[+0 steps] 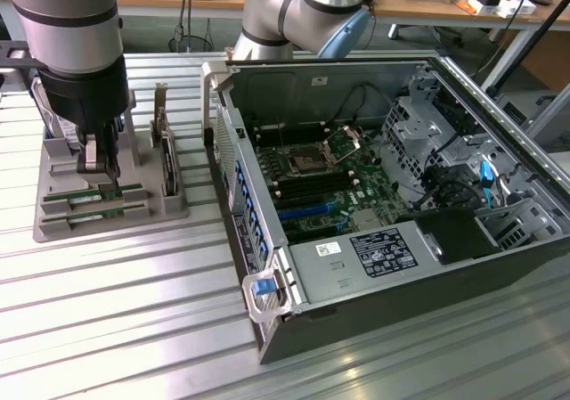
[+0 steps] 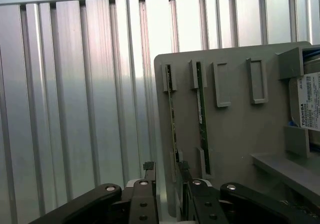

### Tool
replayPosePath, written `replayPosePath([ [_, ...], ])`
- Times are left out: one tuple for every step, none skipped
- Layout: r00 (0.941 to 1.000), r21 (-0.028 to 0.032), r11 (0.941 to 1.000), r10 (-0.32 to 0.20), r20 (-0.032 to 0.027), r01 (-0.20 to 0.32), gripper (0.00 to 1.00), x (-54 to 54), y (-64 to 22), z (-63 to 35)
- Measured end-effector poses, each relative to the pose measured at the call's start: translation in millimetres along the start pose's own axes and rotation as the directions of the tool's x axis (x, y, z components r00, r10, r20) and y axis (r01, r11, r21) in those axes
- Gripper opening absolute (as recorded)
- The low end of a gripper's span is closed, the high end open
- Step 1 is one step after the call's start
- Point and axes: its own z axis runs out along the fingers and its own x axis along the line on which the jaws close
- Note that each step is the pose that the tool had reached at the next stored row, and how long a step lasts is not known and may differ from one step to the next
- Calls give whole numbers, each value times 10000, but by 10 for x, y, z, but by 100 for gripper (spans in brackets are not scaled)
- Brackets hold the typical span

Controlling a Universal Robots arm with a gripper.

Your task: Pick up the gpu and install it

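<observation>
The gpu (image 2: 172, 115), a thin green stick, stands on edge in a slot of the grey tray (image 2: 235, 134). It is the stick (image 1: 100, 211) closest to the tray's front edge in the exterior view. A second stick like it (image 2: 202, 112) sits in the neighbouring slot. My gripper (image 2: 166, 167) hangs just above the tray (image 1: 53, 226) with its black fingertips (image 2: 149, 167) apart, one on each side of the gpu's line. It is open and nothing is held. In the exterior view my gripper (image 1: 100, 177) is low over the sticks.
A silver hard drive (image 2: 307, 102) in blue rails lies further back in the tray. An upright dark card with a metal bracket (image 1: 165, 155) stands at the tray's end. The open computer case (image 1: 374, 204) with its motherboard (image 1: 321, 191) fills the exterior view's right, on a ribbed metal table (image 1: 134, 311).
</observation>
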Motion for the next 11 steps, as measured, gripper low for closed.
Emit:
replayPosePath([
  [10000, 0, 10000, 0, 0, 0, 31, 0, 0, 4],
  [10000, 0, 10000, 0, 0, 0, 31, 0, 0, 9],
  [10000, 0, 10000, 0, 0, 0, 31, 0, 0, 13],
  [10000, -1, 10000, 0, -1, 0, 31, 0, 0, 14],
  [10000, 0, 10000, 0, 0, 0, 31, 0, -1, 18],
  [10000, 0, 10000, 0, 0, 0, 31, 0, -1, 23],
  [10000, 0, 10000, 0, 0, 0, 31, -1, -1, 28],
  [10000, 0, 10000, 0, 0, 0, 31, -1, -1, 32],
  [10000, 0, 10000, 0, -1, 0, 31, -1, -1, 34],
  [10000, 0, 10000, 0, 0, 0, 31, -1, -2, 37],
  [10000, 0, 10000, 0, 0, 0, 31, -1, -2, 41],
])
